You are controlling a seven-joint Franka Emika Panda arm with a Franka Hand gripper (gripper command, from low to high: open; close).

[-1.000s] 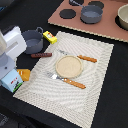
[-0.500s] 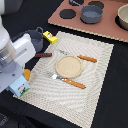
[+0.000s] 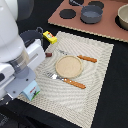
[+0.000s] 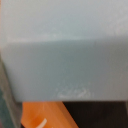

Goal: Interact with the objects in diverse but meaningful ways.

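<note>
My gripper (image 3: pixel 23 86) hangs low at the mat's corner on the exterior view's left, right over the small pale blue carton (image 3: pixel 31 93). The arm's bulk hides the fingers. In the wrist view the carton's pale blue face (image 4: pixel 64 50) fills nearly the whole picture, with an orange thing (image 4: pixel 45 116), marked with white, showing past its edge. The dark grey pot (image 3: pixel 33 36) sits behind the arm, partly covered. Beside it lies the yellow packet (image 3: pixel 50 36).
A tan plate (image 3: pixel 68 66) sits mid-mat (image 3: pixel 97 85) between a wooden-handled knife (image 3: pixel 87 58) and fork (image 3: pixel 70 81). A brown toy stove (image 3: pixel 107 27) at the back holds a grey pan (image 3: pixel 91 13) and a bowl (image 3: pixel 122 17).
The arm has come down and forward along the mat's left edge and now covers more of the view. The carton sits nearer the front corner than before.
</note>
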